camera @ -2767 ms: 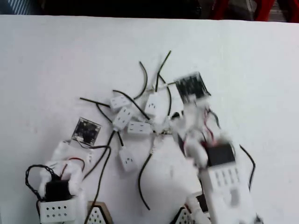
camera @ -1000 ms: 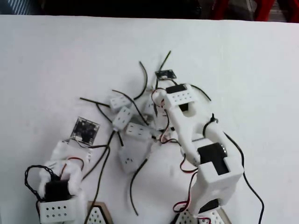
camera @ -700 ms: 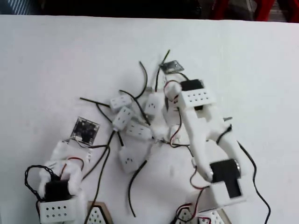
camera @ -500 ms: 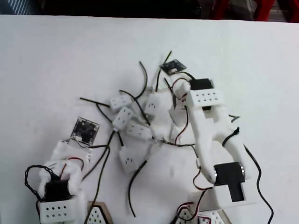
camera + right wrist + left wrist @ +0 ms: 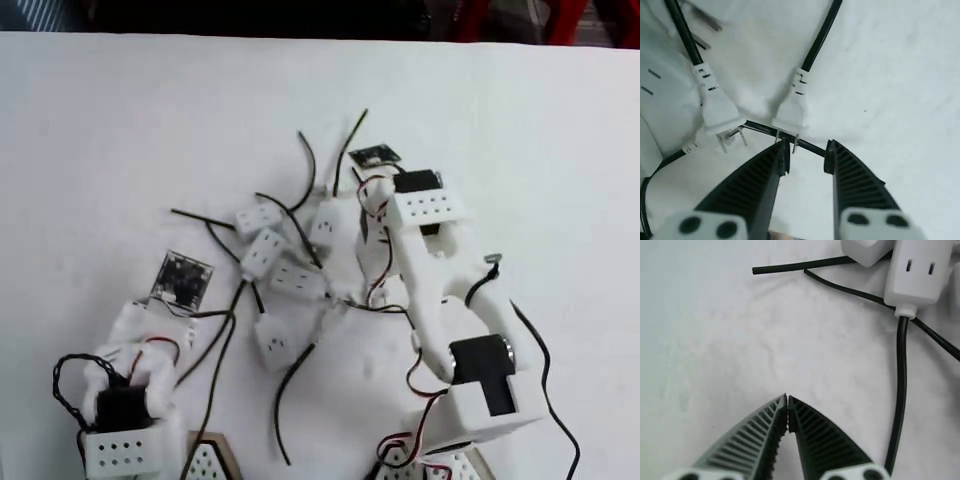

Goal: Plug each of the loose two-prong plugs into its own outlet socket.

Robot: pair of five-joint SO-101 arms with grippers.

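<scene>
Since 0.5 s ago the right arm (image 5: 440,290) has drawn slightly back toward the near edge of the white counter (image 5: 520,120), and its elbow now sits lower. 2.8 s ago it was already stretched over the cords. The left arm (image 5: 125,390) at the near left corner has not shifted.

The left end effector (image 5: 787,405) is pressed closed and holds nothing. Beyond it lies a white rectangular plastic outlet socket (image 5: 917,267) with 2 slots, well apart from the tips, and its thick black cord (image 5: 900,390) runs back alongside.

The right end effector (image 5: 807,152) stands a narrow gap apart and is empty. A white moulded two-prong plug (image 5: 790,112) lies just beyond it, its 2 metal prongs right at one ribbed black fingertip (image 5: 782,150). Whether they touch, I cannot tell. A thin black wire (image 5: 812,146) crosses the gap between the tips. A second white plug (image 5: 717,112) lies beside the first, its prongs bare.

Farther out, 5 blocky white sockets (image 5: 263,252) cluster mid-counter among curling black cords.
</scene>
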